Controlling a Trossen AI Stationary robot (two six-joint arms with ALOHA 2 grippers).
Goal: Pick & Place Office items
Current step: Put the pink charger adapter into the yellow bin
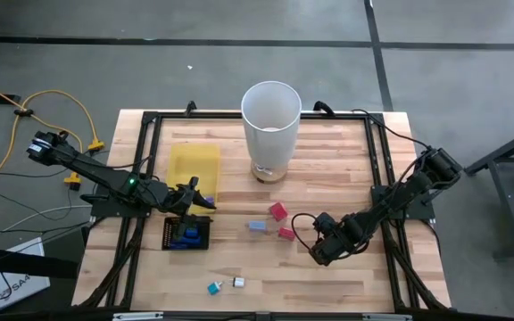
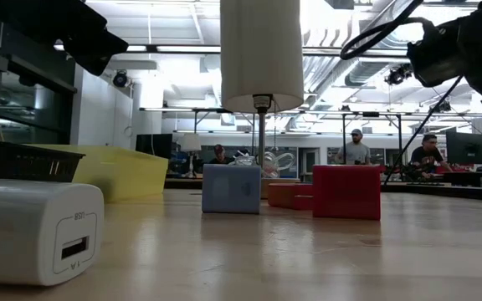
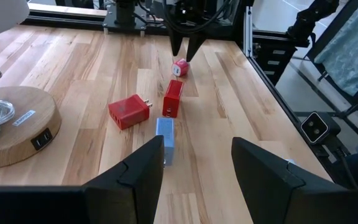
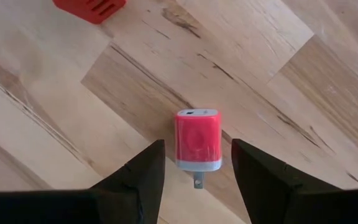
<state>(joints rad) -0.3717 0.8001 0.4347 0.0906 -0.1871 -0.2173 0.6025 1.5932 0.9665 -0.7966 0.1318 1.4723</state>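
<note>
A pink charger with a white end (image 4: 197, 138) lies flat on the wood. My right gripper (image 4: 197, 144) stands open above it, pointing down, one finger on either side and not touching. The left wrist view shows that gripper (image 3: 185, 53) over the pink charger (image 3: 179, 67). Nearby lie two red pieces (image 1: 278, 211) (image 1: 286, 234) and a light blue piece (image 1: 257, 226). A teal piece (image 1: 213, 287) and a white piece (image 1: 237, 283) lie near the front edge. Blue pieces (image 1: 186, 234) sit in the black mesh tray (image 1: 169, 241). My left gripper (image 1: 205, 201) hangs open over the trays.
A white cylinder on a round wooden base (image 1: 270, 120) stands at the table's far middle. The yellow tray (image 1: 193, 165) lies left of it, with the black mesh tray just nearer. A black frame (image 1: 377, 178) runs around the table. Bare wood lies at the near right.
</note>
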